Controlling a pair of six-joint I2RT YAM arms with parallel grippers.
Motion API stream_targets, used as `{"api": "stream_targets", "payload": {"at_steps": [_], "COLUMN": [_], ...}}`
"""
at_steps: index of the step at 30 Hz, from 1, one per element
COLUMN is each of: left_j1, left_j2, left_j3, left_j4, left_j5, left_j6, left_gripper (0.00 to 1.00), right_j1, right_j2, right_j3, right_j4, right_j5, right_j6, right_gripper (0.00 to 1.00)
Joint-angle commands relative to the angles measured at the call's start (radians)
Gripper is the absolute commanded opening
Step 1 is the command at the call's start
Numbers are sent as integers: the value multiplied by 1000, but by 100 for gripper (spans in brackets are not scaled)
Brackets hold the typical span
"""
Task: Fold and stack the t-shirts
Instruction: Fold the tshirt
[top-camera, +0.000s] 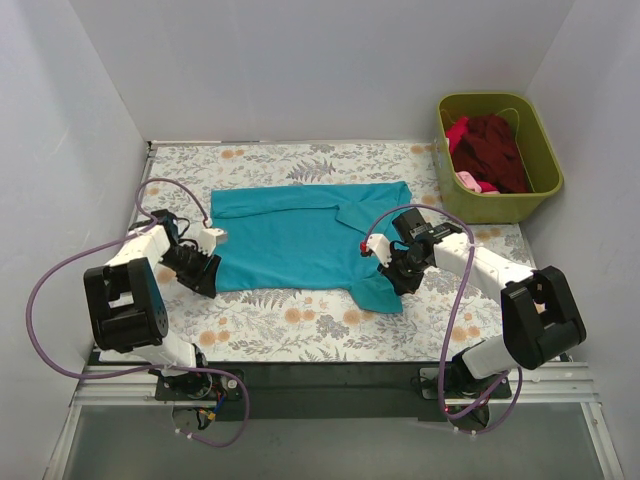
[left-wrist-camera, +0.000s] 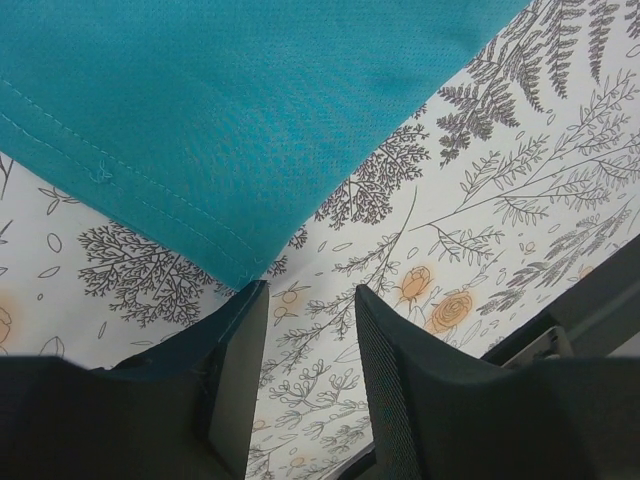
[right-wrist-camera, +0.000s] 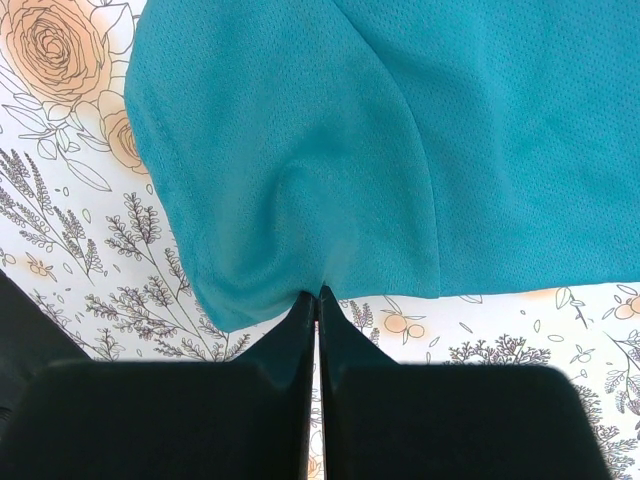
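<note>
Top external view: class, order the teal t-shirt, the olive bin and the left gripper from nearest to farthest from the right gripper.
1. teal t-shirt: pinched by the right gripper at the shirt's near right edge.
2. olive bin: far right corner of the table, beyond the gripper.
3. left gripper: across the shirt, at its left edge.

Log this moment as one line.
left jaws open at teal t-shirt corner | right jaws shut on its sleeve | maroon shirt in green bin
</note>
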Motion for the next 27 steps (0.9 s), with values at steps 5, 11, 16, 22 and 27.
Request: {"api": "stream_targets", "payload": {"at_steps": [5, 11, 16, 22, 27], "left_j1": [3, 3, 3, 3, 5], "left_j2": [-15, 23, 54, 32, -5], "left_j3": [8, -27, -72, -72, -66], "left_j4": [29, 79, 114, 95, 69], "left_j5": [7, -12, -54, -62, -70], "left_j6": [88, 101, 105, 107, 111], "left_gripper": [38, 37, 30, 10, 0], "right_j1": [2, -9, -15, -15, -16], "right_j2": [-18, -19, -30, -62, -102], "right_j3": [38, 44, 46, 53, 38], "right_j4": [-14, -16, -17, -40, -59], "right_j5": [-7, -10, -18, -45, -55], "right_j6": [10, 12, 9, 10, 9], "right_gripper": [1, 1, 1, 1, 1]}}
